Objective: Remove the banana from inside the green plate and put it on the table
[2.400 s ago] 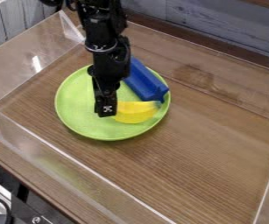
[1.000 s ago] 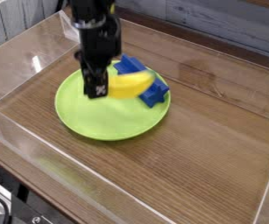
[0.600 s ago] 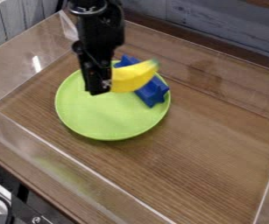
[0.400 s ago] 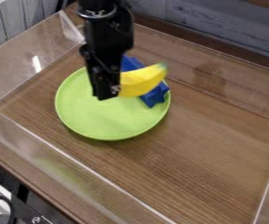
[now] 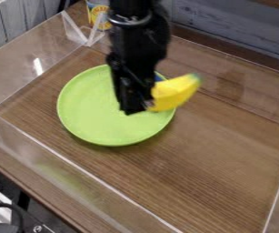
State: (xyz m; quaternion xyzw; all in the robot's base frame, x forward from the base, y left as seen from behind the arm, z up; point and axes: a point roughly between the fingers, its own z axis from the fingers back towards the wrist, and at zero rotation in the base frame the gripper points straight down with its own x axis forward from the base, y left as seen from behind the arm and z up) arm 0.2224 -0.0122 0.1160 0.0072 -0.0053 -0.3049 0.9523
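The black robot gripper points straight down, jaws pinching one end of the small curved yellow toy banana. The banana juts sideways from the jaws, held clear above the right rim of the round lime-green plastic plate, which sits on the dark brown wood-grain table, nearer its left edge.

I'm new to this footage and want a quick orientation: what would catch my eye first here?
The black gripper, mid-frame, is shut on the yellow banana, lifted over the right rim of the green plate. The plate lies centre-left on the dark wood table.
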